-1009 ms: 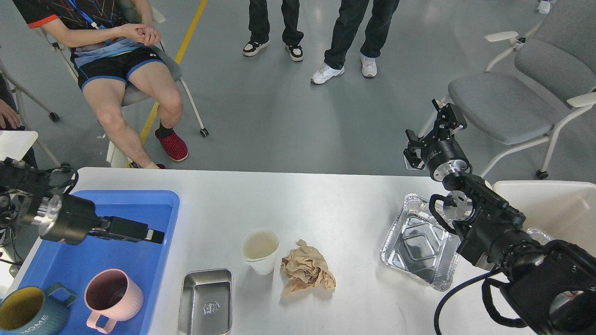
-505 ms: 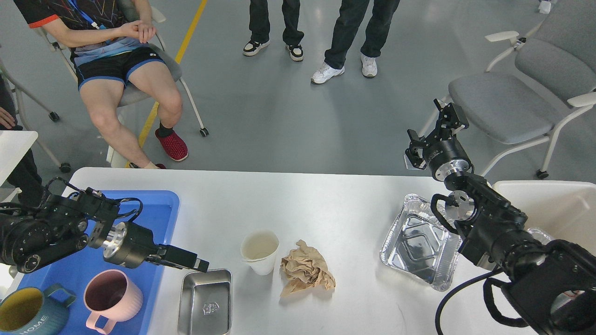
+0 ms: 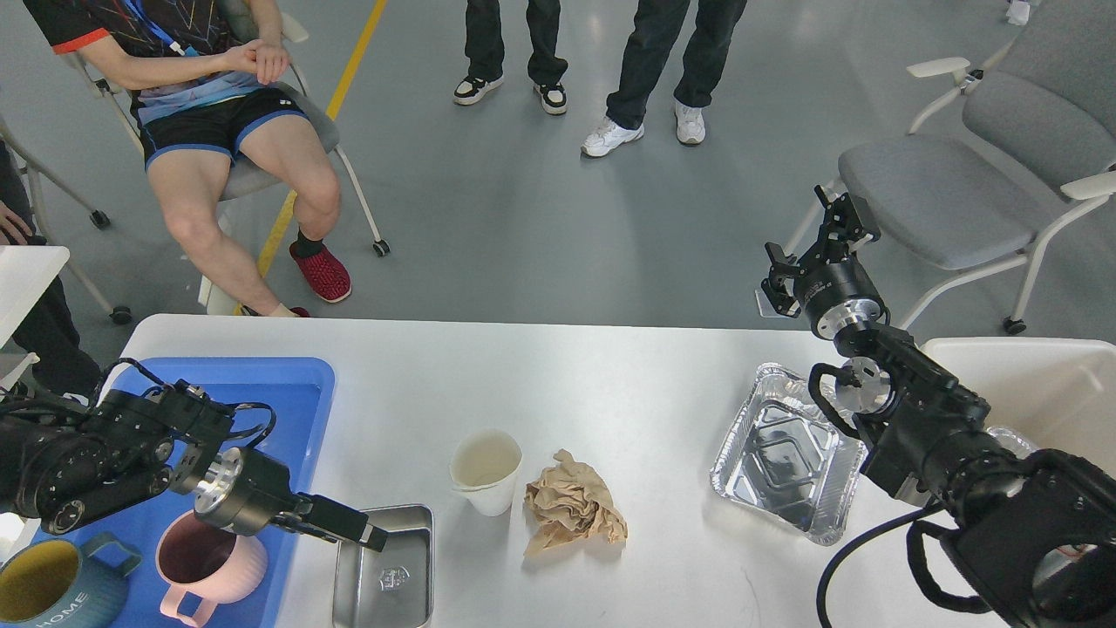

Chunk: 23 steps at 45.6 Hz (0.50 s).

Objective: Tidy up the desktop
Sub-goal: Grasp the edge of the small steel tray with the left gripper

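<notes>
A: What lies beneath the grippers?
B: The white desktop (image 3: 610,375) spreads under both. A blue tray (image 3: 288,384) sits behind the left gripper (image 3: 370,536), a foil tray (image 3: 785,458) just nearer me than the right gripper (image 3: 806,253).
A: And the grips?
B: The left hangs over the steel tin (image 3: 388,567); whether it's parted, I cannot tell. The right stands spread wide, holding nothing.

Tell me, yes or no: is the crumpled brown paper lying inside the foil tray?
No, the crumpled brown paper lies on the bare desktop beside the paper cup, well apart from the foil tray.
</notes>
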Tool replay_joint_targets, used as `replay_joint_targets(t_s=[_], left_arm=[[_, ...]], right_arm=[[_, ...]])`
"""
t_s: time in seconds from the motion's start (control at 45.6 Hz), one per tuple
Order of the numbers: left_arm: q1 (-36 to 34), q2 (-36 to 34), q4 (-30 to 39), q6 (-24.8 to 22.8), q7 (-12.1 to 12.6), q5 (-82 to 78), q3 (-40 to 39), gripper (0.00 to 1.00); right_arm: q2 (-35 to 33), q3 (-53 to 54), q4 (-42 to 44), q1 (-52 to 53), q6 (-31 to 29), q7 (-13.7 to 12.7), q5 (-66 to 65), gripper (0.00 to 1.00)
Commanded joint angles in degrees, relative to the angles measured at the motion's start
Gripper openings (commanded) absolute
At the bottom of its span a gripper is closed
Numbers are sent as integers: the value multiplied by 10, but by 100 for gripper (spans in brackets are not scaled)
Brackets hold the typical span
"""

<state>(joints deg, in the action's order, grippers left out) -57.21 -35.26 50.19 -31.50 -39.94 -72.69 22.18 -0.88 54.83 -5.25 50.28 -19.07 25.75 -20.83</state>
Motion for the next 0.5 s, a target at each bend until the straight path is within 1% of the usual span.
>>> replay_joint_targets(t_s=[0.0, 0.154, 0.483], left_arm=[[3, -4, 0, 4, 0, 0, 1, 96], [24, 4, -2, 29, 3, 1, 1, 96], [39, 19, -12, 44, 2, 6, 1, 96]], right_arm=[[1, 0, 0, 1, 1, 0, 0, 100], [1, -1, 0, 0, 0, 0, 0, 100], [1, -1, 0, 0, 0, 0, 0, 100]])
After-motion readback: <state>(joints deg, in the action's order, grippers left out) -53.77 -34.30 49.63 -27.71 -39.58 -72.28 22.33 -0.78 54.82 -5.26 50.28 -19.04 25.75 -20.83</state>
